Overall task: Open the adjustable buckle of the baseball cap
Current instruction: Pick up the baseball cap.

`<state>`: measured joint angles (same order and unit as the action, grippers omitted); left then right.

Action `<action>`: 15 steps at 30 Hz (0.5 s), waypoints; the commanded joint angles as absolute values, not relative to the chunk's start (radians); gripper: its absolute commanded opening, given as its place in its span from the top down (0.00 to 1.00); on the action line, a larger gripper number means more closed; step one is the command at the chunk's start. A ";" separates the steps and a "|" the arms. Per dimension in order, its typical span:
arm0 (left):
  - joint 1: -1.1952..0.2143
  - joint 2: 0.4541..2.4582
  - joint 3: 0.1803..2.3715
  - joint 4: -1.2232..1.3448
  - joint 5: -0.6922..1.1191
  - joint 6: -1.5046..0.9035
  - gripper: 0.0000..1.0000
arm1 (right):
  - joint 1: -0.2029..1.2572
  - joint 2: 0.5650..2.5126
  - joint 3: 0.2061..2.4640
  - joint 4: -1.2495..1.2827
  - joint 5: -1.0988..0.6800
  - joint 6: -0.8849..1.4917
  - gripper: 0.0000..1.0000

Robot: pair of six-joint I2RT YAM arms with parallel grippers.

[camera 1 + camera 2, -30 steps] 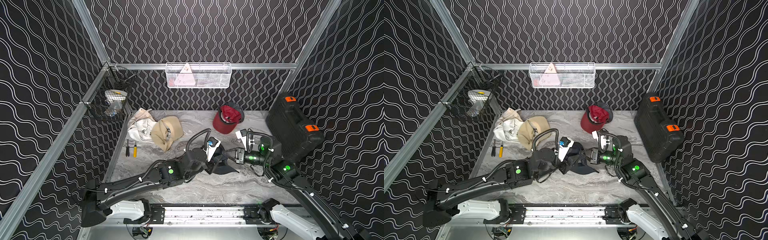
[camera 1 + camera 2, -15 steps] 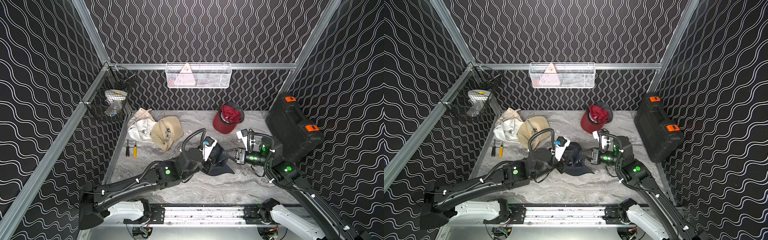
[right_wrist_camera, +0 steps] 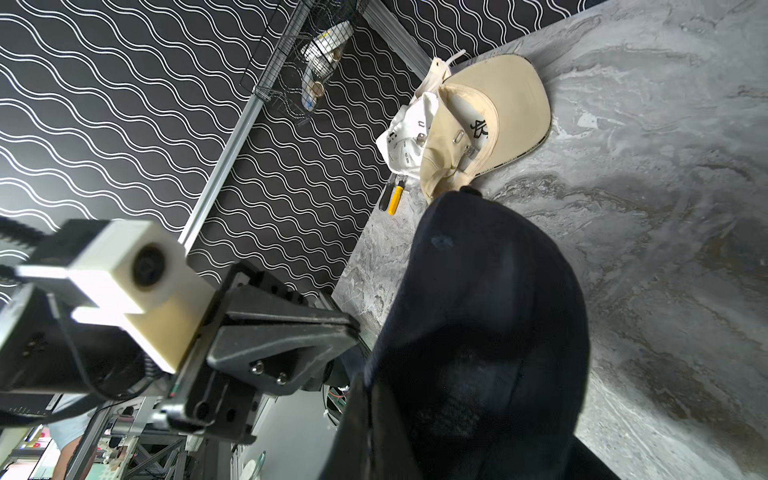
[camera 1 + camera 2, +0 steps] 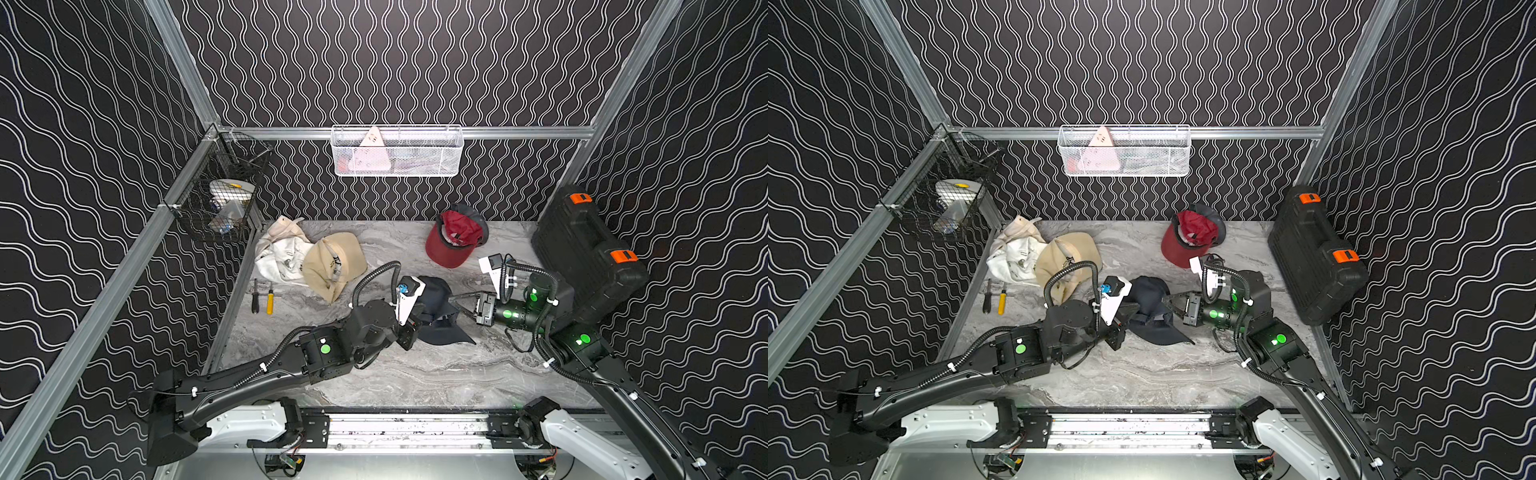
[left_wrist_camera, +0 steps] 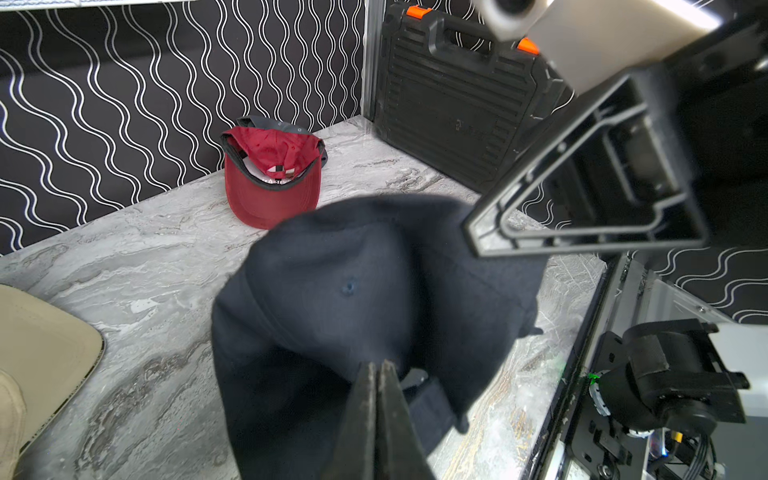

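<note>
A dark navy baseball cap (image 4: 436, 299) (image 4: 1150, 299) is stretched between my two grippers mid-table, its brim low toward the front. My left gripper (image 4: 419, 319) (image 5: 379, 365) is shut, its tips pinched into the cap's rear edge (image 5: 353, 291) right beside the dark strap (image 5: 430, 401). A small pale piece (image 5: 417, 376) next to the tips may be the buckle; I cannot tell for sure. From the opposite side, my right gripper (image 4: 453, 297) (image 3: 365, 399) is shut on the cap's fabric (image 3: 490, 311).
A red cap (image 4: 451, 245) lies behind. A beige cap (image 4: 332, 266), a white cloth (image 4: 278, 253) and two screwdrivers (image 4: 262, 296) sit at the left. A black tool case (image 4: 586, 253) leans at the right wall. Wire baskets (image 4: 397, 151) (image 4: 220, 199) hang on the walls.
My left gripper has closed on the cap's rear edge and drawn back to the left. The cap has shifted slightly toward the back. The right gripper stays shut on the cap.
</note>
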<state>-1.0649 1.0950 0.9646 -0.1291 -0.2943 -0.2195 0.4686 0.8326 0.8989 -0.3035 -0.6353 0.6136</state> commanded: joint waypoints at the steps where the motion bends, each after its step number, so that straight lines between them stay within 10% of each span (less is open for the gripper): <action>1: -1.056 1.072 0.945 -0.119 -0.318 -0.249 1.00 | 0.469 0.828 0.923 -0.308 -0.614 0.620 1.00; 15: -0.999 1.035 0.899 -0.110 -0.278 -0.276 1.00 | 0.469 0.838 0.945 -0.310 -0.600 0.625 1.00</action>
